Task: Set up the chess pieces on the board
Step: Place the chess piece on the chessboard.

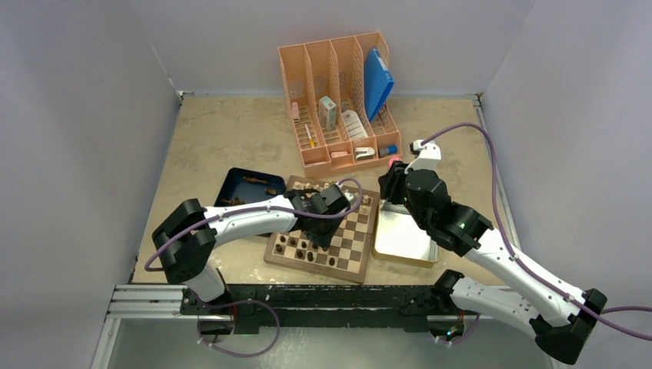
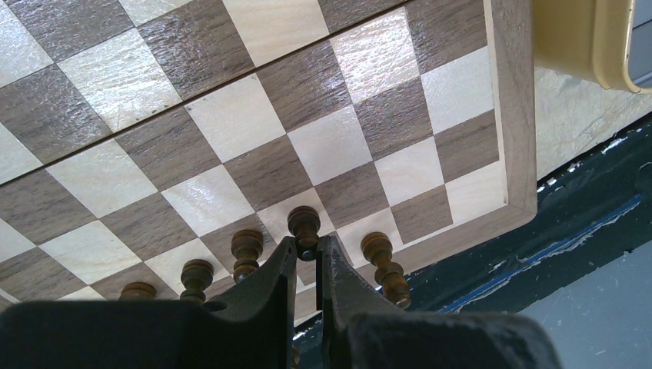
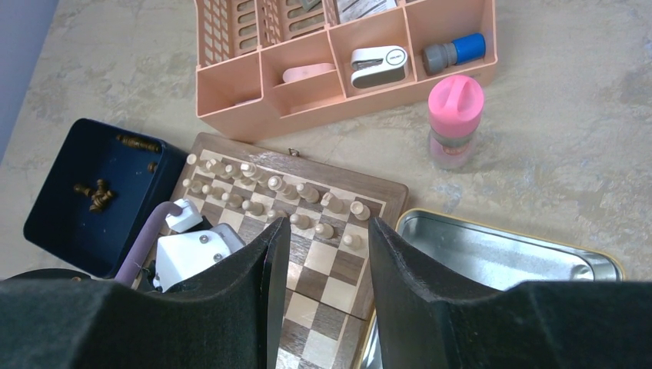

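The board (image 1: 350,247) lies between the arms. Pale pieces (image 3: 269,187) fill its far rows, and a few dark brown chess pieces (image 1: 296,247) stand near its near left edge. My left gripper (image 2: 307,247) is shut on the stem of a dark brown pawn (image 2: 304,224), in line with a row of dark pawns (image 2: 246,250) along the board's (image 2: 231,127) edge. The fingers hide the held pawn's base. More dark pieces (image 3: 98,194) lie in the blue tray (image 3: 54,184). My right gripper (image 3: 329,231) hangs open and empty above the board's (image 3: 338,288) right side.
An empty metal tin (image 1: 404,234) sits right of the board, its rim touching it. The dark blue tray (image 1: 234,184) is at the board's far left. A pink organizer (image 1: 338,100) stands behind, with a pink-capped bottle (image 3: 455,119) next to it.
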